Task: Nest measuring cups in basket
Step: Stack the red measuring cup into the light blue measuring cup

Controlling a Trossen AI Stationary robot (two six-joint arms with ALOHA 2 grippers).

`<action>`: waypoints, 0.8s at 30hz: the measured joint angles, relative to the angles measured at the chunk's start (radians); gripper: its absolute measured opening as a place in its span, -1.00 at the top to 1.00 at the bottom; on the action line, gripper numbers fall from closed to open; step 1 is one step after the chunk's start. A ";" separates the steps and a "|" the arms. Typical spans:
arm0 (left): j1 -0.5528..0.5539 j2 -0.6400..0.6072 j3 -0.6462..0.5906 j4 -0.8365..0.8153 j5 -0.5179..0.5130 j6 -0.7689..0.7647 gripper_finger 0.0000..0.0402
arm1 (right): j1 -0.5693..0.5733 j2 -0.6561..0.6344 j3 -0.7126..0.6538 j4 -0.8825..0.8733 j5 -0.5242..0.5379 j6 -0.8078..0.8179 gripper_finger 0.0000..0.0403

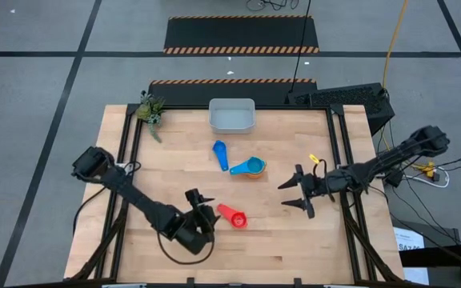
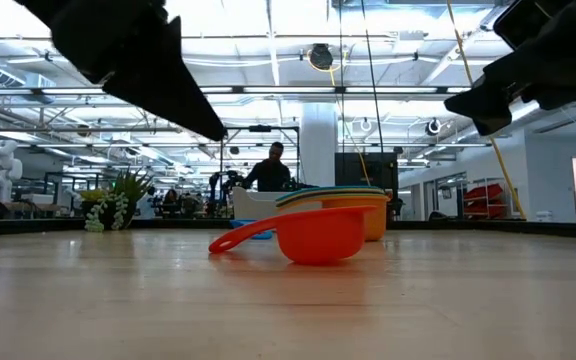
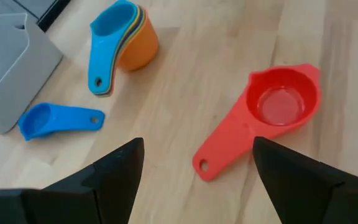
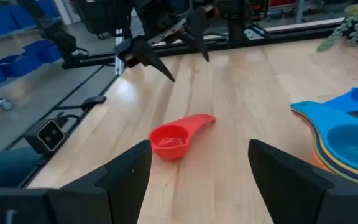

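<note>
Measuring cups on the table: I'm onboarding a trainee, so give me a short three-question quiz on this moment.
1. True or false: the basket already holds a cup.
2. Which cup lies nearest the left gripper? A) red B) blue C) orange
3. Fill in: the light blue cup sits nested in a stack whose outermost cup is ____.

Key:
1. False; it looks empty.
2. A, the red cup.
3. Orange; the stack lies mid-table, the lone blue cup beside it, the right gripper open nearby.
</note>
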 joint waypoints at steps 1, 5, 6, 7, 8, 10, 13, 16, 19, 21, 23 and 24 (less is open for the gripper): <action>-0.004 0.000 -0.005 0.013 0.000 0.005 -0.50 | 0.012 0.000 0.000 0.002 0.026 -0.007 -0.30; -0.008 0.000 -0.033 0.093 -0.003 0.059 -0.50 | 0.032 0.001 0.000 0.084 0.144 -0.039 -0.30; -0.005 0.000 -0.040 0.110 -0.003 0.075 -0.50 | 0.032 0.001 0.000 0.121 0.169 -0.038 -0.30; -0.002 0.000 -0.046 0.129 -0.003 0.087 -0.50 | 0.032 0.003 0.000 0.167 0.186 -0.033 -0.30; 0.001 0.000 -0.051 0.148 -0.002 0.096 -0.50 | 0.032 0.007 0.000 0.225 0.212 -0.026 -0.30; 0.003 0.000 -0.057 0.180 0.001 0.105 -0.50 | 0.031 0.018 0.000 0.346 0.245 -0.020 -0.30; 0.002 0.000 -0.075 0.254 0.025 0.106 -0.50 | 0.031 0.022 0.000 0.465 0.189 -0.017 -0.30; 0.001 0.000 -0.108 0.381 0.061 0.139 -0.50 | 0.032 0.021 0.000 0.493 0.115 -0.014 -0.30; 0.002 0.000 -0.153 0.489 0.091 0.158 -0.50 | 0.050 0.023 0.000 0.439 0.116 -0.008 -0.30; 0.001 0.000 -0.185 0.527 0.103 0.157 -0.50 | 0.064 0.024 -0.001 0.404 0.120 -0.003 -0.30; -0.005 0.000 -0.202 0.528 0.103 0.157 -0.50 | 0.073 0.023 -0.001 0.396 0.120 0.016 -0.30; -0.009 0.000 -0.206 0.529 0.104 0.157 -0.50 | 0.077 0.023 -0.001 0.398 0.119 0.019 -0.30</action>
